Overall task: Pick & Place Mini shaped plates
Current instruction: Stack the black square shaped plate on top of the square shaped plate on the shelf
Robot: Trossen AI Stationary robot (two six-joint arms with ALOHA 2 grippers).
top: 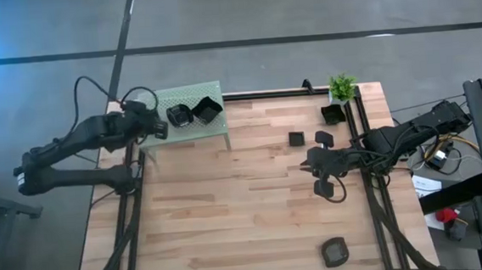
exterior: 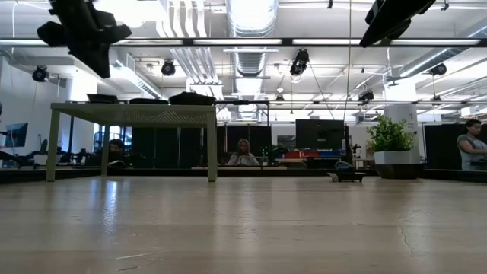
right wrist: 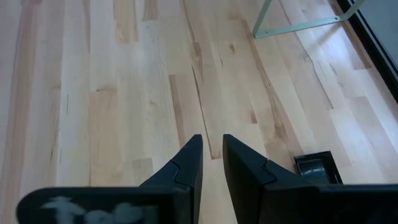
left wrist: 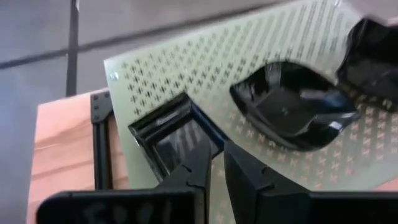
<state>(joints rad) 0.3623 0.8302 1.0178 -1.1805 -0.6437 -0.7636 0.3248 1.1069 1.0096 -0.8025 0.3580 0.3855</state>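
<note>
Dark left gripper (left wrist: 214, 168), fingers nearly closed and empty, reaches over the green perforated platform (top: 190, 113) bearing mini shaped plates (left wrist: 292, 106) at the table's far-left corner; the right gripper (right wrist: 211, 162), fingers narrow and empty, hovers above bare wood near the right edge.

Three plates (top: 193, 113) on platform (top: 189, 96)

The left gripper (top: 157, 126) is reaching over the left end of the green stand (top: 190, 113) at the back of the wooden table (top: 229, 212). Two black plates (top: 195, 113) are sitting on the stand just beside it. The right gripper (top: 317, 165) is hanging over the table's right side. Two small plates (top: 309, 137) are lying just behind it. A green plant (top: 342, 86) is standing in the back right corner. A dark plate (top: 335, 251) is lying near the front edge.
</note>
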